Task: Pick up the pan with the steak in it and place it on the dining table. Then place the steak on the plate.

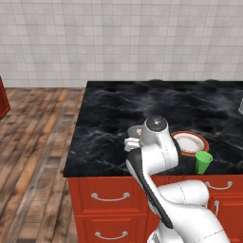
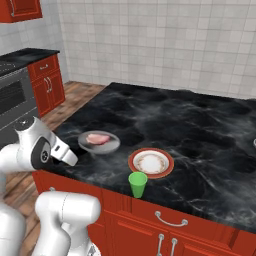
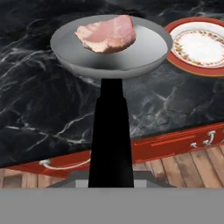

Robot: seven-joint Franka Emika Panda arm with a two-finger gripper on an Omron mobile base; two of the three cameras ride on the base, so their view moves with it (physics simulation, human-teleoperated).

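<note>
the pan [image 3: 111, 48] sits over the near left part of the table [image 2: 200, 120], its bowl above the black marble and its black handle [image 3: 110, 135] running back past the table edge toward the camera on the hand. whether the bowl rests on the marble or hangs just above it cannot be told. in the right base view the pan [image 2: 99, 141] lies just left of the plate [image 2: 151, 162], with a narrow strip of marble between them. the steak [image 3: 106, 33] lies flat inside the pan, toward its far side, fully within the rim; in the right base view the steak [image 2: 98, 138] shows as a pink slab at the pan centre.

the plate [image 3: 199, 46] stands on the table, red rim and white centre, with nothing on it. a green cup [image 2: 137, 184] stands upright near the table's front edge, just in front of the plate and apart from it. in the left base view the cup [image 1: 203, 162] is right of the arm and the plate [image 1: 191, 142] is partly covered by it.

the handle ends at the bottom of the hand view where the claw would be. the fingertips are not visible, so the claw's state cannot be told.
</note>
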